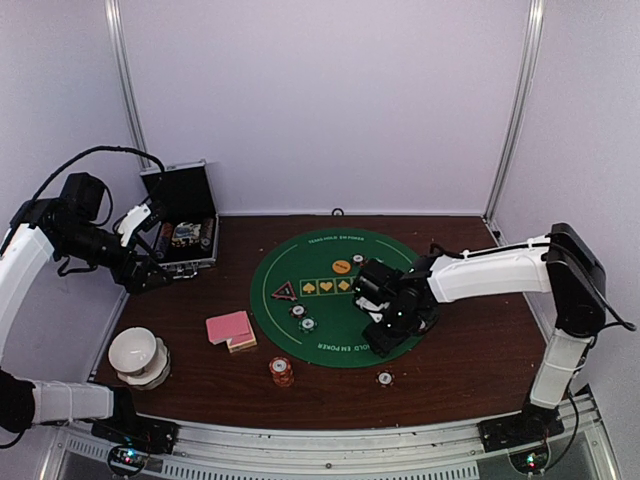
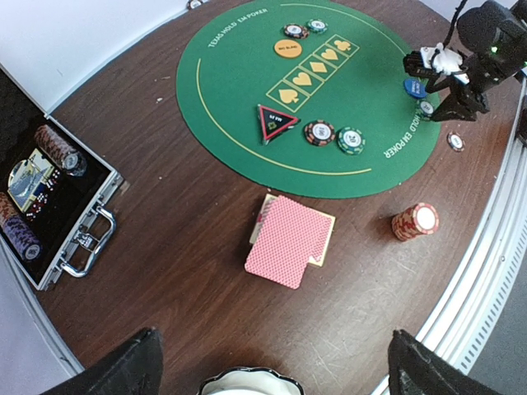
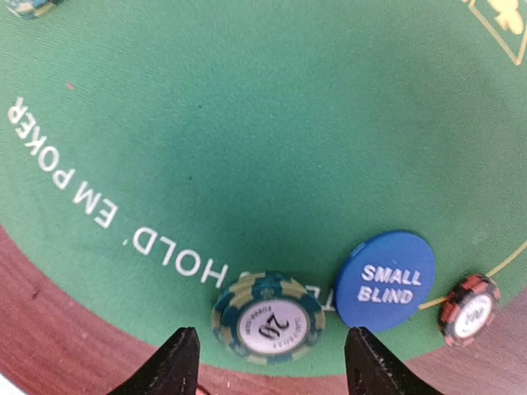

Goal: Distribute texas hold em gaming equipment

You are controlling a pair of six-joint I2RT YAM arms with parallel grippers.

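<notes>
My right gripper is open low over the near edge of the green poker mat. A green striped chip lies flat between its fingers, touching neither. Beside that chip rest the blue "small blind" disc and a red chip. Pink-backed cards sit on the wood left of the mat, with a red chip stack nearer the front. An orange disc and two chips lie on the mat. My left gripper is wide open, high above the wood by the open case and holding nothing.
The open black case holding chip rolls stands at the back left. A white bowl sits at the front left, near the base of my left arm. A triangular marker lies on the mat, and a lone chip on the wood in front.
</notes>
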